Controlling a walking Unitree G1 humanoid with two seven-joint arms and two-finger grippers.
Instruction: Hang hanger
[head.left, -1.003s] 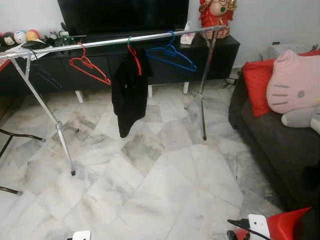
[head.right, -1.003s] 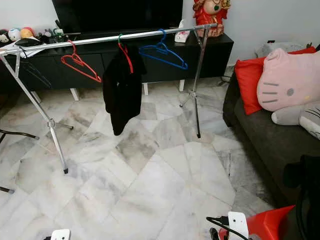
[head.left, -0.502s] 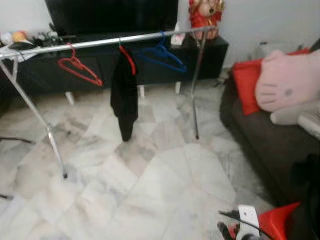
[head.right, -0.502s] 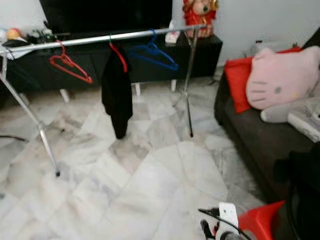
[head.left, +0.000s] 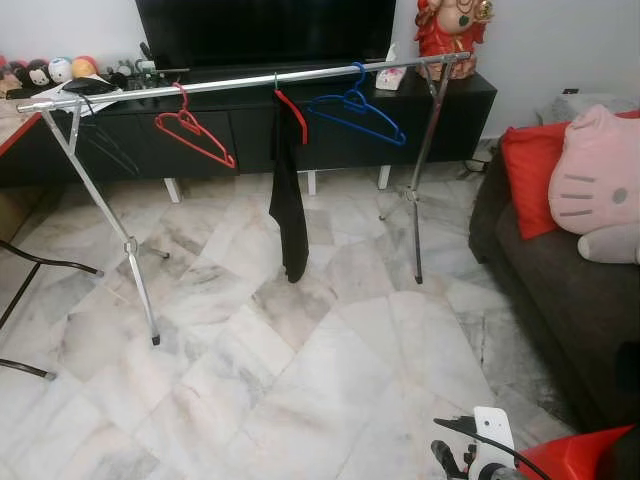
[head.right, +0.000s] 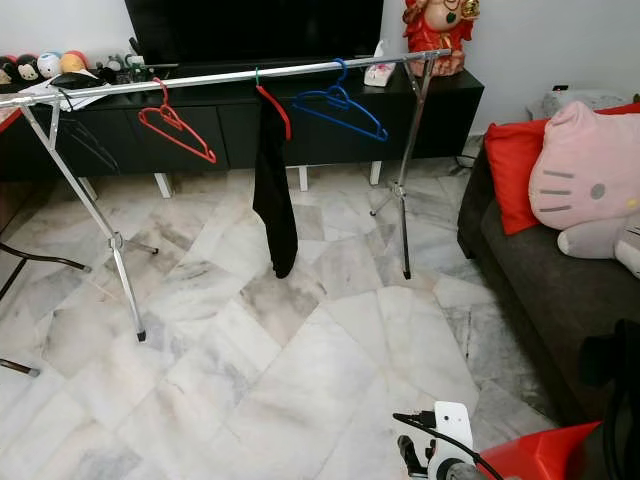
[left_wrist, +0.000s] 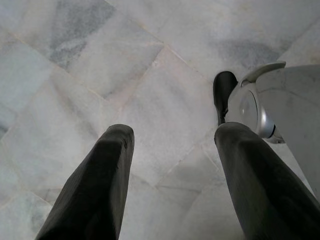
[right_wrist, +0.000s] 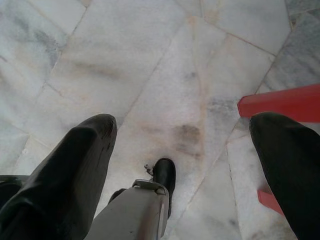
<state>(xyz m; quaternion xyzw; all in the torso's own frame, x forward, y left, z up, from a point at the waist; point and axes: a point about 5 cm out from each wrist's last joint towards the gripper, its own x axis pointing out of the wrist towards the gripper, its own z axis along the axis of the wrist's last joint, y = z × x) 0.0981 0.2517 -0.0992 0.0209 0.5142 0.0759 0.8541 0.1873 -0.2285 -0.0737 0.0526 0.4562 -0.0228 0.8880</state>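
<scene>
A silver clothes rail (head.left: 250, 82) on splayed legs stands across the room in front of me. A bare red hanger (head.left: 195, 135), a red hanger carrying a black garment (head.left: 290, 200) and a blue hanger (head.left: 355, 110) hang on it. My right arm's white wrist (head.left: 492, 430) is low at the bottom right beside a red object (head.left: 575, 455). My right gripper (right_wrist: 185, 122) is open over the marble floor, with a red bar (right_wrist: 280, 102) beside one finger; I cannot tell whether it is a hanger. My left gripper (left_wrist: 175, 132) is open with nothing in it, above the floor and my foot (left_wrist: 223, 95).
A black TV console (head.left: 330, 130) runs behind the rail. On the right stands a dark sofa (head.left: 560, 290) with a red cushion (head.left: 525, 175) and a pink plush (head.left: 600, 175). Black chair legs (head.left: 30, 265) reach in from the left. Marble floor (head.left: 300, 380) lies between me and the rail.
The camera has swung about and settled, so the rail sits slightly further right in the picture. The black garment now hangs edge-on and looks narrower. Both grippers stay low.
</scene>
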